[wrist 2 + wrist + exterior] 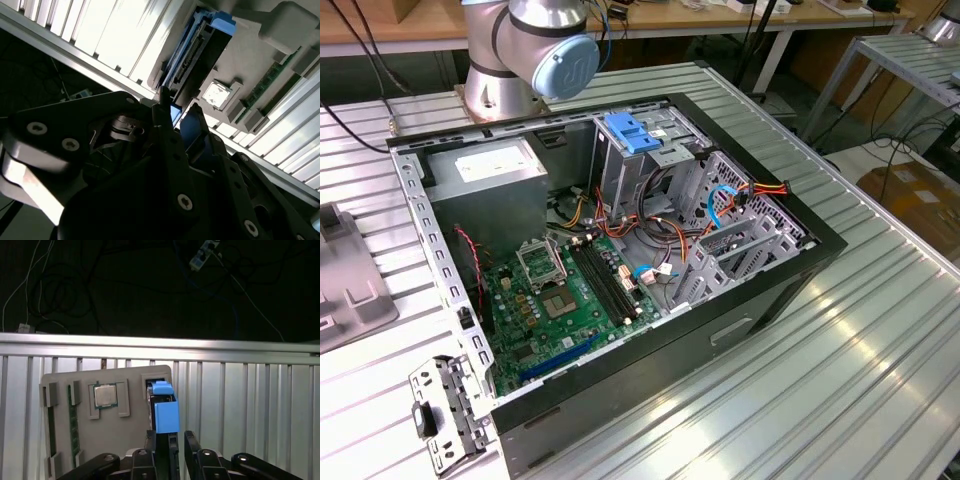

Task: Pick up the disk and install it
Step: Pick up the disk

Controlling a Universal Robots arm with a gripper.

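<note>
Black two-finger gripper [169, 436], open, flanks the near end of the silver blue-railed disk [166, 415], which stands on edge in a grey plastic tray [60, 380], its long axis running toward 12 o'clock from the fingers.

No lettering can be made out, not even on the power supply's white sticker [492, 162].

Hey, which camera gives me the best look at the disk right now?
The second wrist view: the disk stands on edge in the grey tray, its long side, connector strip and blue rail showing. The first wrist view sees it end-on, mostly the blue rail. The exterior view catches part of the tray.
</note>
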